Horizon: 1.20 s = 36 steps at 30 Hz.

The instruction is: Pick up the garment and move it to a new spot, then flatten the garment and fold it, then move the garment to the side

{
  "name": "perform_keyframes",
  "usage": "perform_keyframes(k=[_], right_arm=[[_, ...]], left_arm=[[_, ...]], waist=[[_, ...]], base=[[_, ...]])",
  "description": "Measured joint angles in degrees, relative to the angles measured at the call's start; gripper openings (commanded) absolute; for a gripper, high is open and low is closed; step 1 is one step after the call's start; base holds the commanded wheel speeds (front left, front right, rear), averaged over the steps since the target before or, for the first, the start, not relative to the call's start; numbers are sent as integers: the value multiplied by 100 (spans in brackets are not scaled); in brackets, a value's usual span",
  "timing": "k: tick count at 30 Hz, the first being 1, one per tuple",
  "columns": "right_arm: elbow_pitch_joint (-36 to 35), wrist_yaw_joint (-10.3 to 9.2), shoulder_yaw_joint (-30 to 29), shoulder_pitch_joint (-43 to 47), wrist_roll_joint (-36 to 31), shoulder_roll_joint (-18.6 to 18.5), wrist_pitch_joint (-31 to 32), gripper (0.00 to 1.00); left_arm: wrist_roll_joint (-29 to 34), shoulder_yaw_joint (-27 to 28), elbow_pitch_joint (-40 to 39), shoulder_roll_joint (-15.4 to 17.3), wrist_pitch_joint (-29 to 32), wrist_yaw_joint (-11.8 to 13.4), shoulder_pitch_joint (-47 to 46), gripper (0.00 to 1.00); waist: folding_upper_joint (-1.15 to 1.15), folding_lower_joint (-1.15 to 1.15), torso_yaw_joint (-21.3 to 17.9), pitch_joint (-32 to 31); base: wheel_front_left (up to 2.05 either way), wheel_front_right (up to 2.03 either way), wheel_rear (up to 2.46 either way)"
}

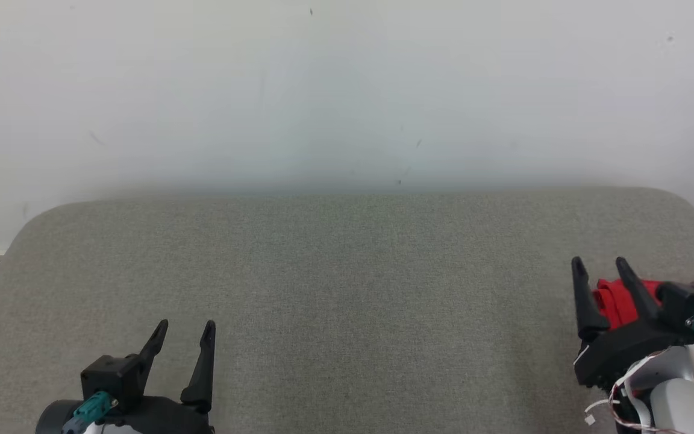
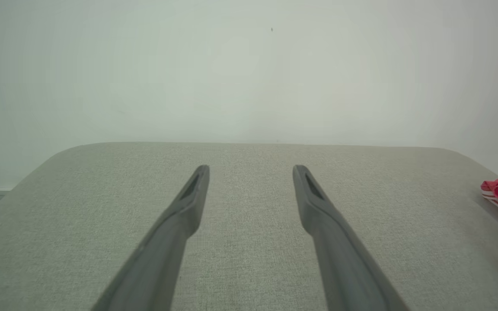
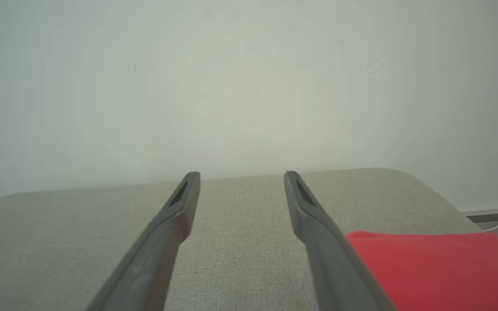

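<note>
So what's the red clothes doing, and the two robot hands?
red garment: lying on the right side of the table, looks folded, not held.
left gripper: open, empty.
right gripper: open, empty, by the garment.

Soft, even light, fairly bright; shadows faint. Wrist views hazy, dim at corners; left claw point(image 2: 251, 168) blurs near the lens.

Matt woven table cover point(image 1: 347, 289), red cloth garment point(image 1: 615, 301)
</note>
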Motion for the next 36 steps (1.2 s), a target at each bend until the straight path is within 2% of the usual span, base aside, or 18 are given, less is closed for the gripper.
perform_keyframes(k=[7,36], right_arm=[[-174,0,597,377,249,33,102,100],[-409,-4,784,617,581,71,160,100]], left_arm=[[0,132,-19,35,-41,42,248,100],[-32,361,179,-1,-11,90,342,100]], waist=[[0,0,85,-69],[0,1,101,18]], base=[[0,0,0],[0,0,0]])
